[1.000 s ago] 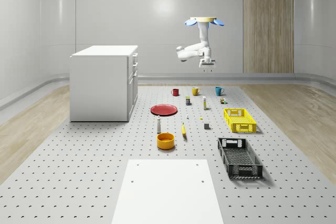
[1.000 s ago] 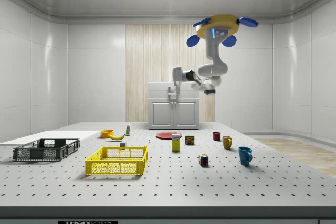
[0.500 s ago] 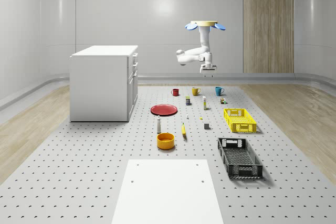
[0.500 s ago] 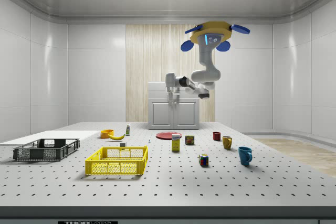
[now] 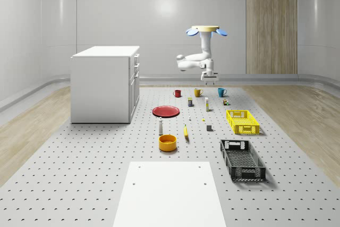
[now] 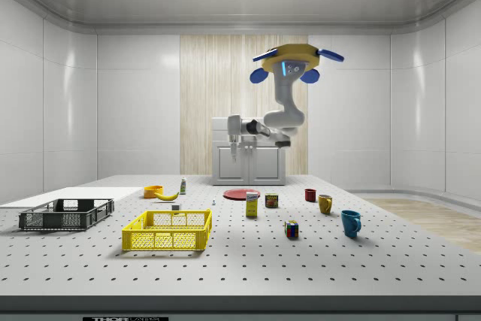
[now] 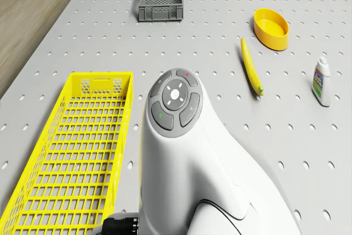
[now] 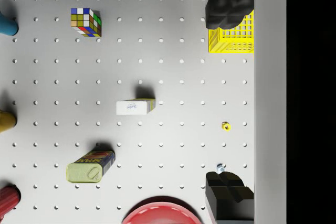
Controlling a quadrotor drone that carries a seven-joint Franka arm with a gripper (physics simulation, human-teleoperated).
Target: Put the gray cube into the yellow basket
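The gray cube (image 5: 209,127) is a small dark block on the pegboard table, just to the whole-scene view's left of the yellow basket (image 5: 243,128). That mesh basket (image 6: 165,240) (image 7: 102,85) stands empty, and one corner of it (image 8: 233,43) lies beyond a fingertip in the wrist view. The drone (image 5: 207,29) (image 6: 293,62) hovers high over the table's far half. Its white arm (image 7: 181,136) bends down to the gripper (image 5: 209,82) (image 6: 235,152), which points at the table well above the cans. The gripper (image 8: 229,100) is open, with nothing between the fingers.
Under the gripper lie a Rubik's cube (image 8: 86,22), a white box (image 8: 135,107), a spam can (image 8: 90,165) and a red plate (image 8: 157,211). A black basket (image 5: 242,171), orange bowl (image 5: 167,142), banana (image 5: 186,131) and bottle (image 5: 160,126) sit nearer. A white cabinet (image 5: 103,83) stands at the whole-scene view's left.
The drone, arm and gripper have drifted toward the side view's left and sunk a little. The fingers have stayed apart, and the table's objects have not moved.
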